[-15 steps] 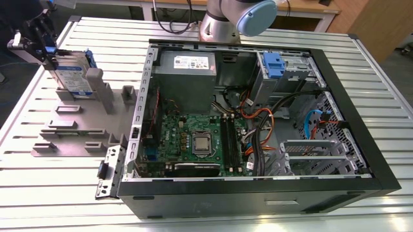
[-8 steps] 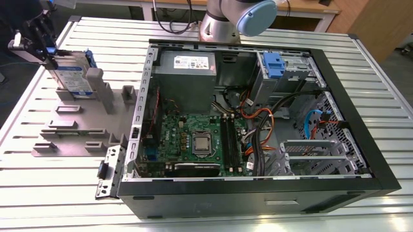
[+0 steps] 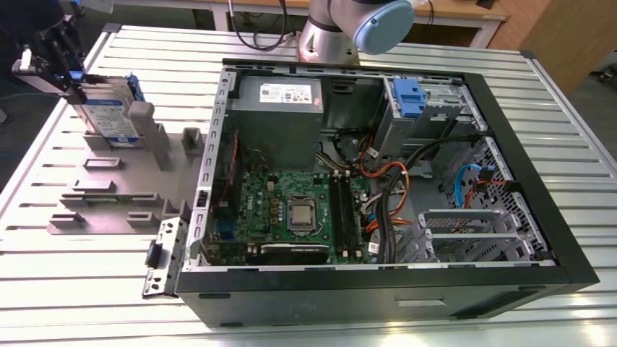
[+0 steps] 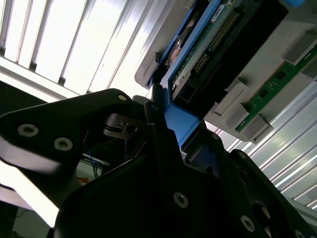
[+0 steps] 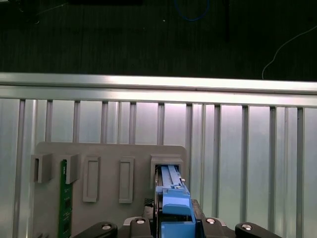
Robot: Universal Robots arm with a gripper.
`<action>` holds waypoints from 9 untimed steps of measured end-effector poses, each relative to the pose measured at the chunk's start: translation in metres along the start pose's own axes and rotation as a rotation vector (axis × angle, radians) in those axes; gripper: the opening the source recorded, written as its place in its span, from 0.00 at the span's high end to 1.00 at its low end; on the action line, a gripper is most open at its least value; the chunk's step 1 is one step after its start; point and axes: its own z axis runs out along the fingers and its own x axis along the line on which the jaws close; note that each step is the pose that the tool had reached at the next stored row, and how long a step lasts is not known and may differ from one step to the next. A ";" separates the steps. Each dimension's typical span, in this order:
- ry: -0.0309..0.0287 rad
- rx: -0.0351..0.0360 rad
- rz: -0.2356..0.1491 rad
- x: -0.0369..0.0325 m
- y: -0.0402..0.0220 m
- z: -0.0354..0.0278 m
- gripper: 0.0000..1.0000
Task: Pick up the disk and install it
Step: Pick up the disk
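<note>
The disk [image 3: 108, 116] stands on edge in a slot of the grey holder plate [image 3: 115, 191] at the exterior view's far left, its blue-and-white label facing out. My gripper [image 3: 53, 61] sits on the disk's upper end, shut on the blue carrier frame. In the second wrist view the black fingers [image 4: 153, 148] clamp that blue frame, and the disk's [image 4: 210, 42] circuit-board side runs away from my gripper [image 4: 171, 119]. In the first wrist view the disk's blue edge [image 5: 171, 191] rises out of the holder slot between my gripper's [image 5: 173, 223] two sides.
An open computer case [image 3: 540, 238] lies at the exterior view's right, with a grey power supply [image 3: 279, 108], a motherboard and a blue latch piece [image 3: 409, 97] at its drive bay. A green memory stick [image 5: 63, 198] stands in the holder. The slatted table's far edge [image 5: 158, 84] lies beyond.
</note>
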 end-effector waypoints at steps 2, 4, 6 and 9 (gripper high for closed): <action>0.0001 0.0002 0.000 0.0000 0.0000 -0.0001 0.63; 0.0003 0.0002 0.000 0.0000 0.0000 -0.0006 0.63; 0.0006 0.0000 0.000 0.0000 0.0000 -0.0014 0.63; 0.0011 0.0000 0.000 0.0000 0.0000 -0.0023 0.63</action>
